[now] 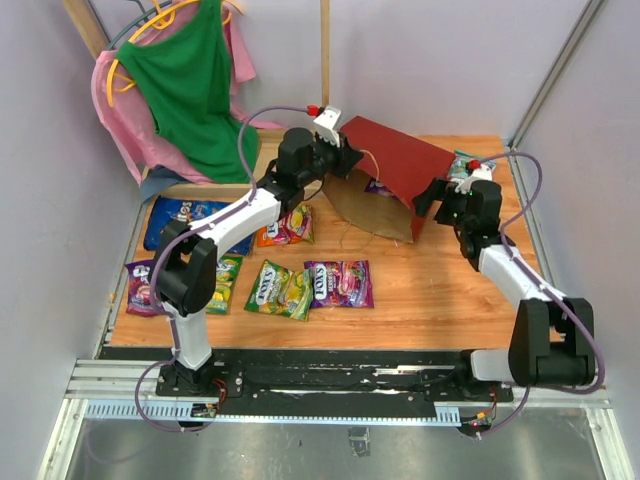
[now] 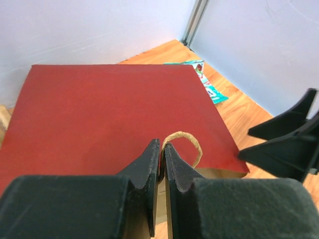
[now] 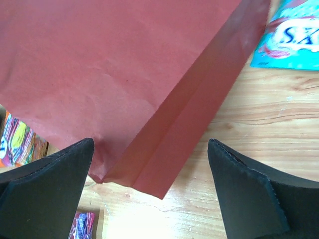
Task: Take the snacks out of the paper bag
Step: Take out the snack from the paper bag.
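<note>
Six packets lie on the left half of the desk: a large blue bag at the far left, an orange packet near the middle, and two purple and two yellow-green ones in front. A teal pack lies flat at the back right, just beside the right arm and up against the paper bag.

The paper bag sits at the back centre, tipped over with its dark red side up and its brown mouth facing the front left. The left end effector is pinched nearly shut on the cord handle at the bag's upper rim, and holds that edge up off the wood. The right end effector stands wide open with one finger on each side of a corner of the bag's mouth. It is close to the paper but not gripping it.

This looks like the emptying step, with most of the snacks out and the bag held up to shed whatever remains. A sliver of purple shows at the mouth in the overhead view. Whether it is one more packet I cannot tell.

The next move likely calls for the right end effector to close on that corner and steady it. The left would then keep the mouth low and open so anything inside can slide out.
</note>
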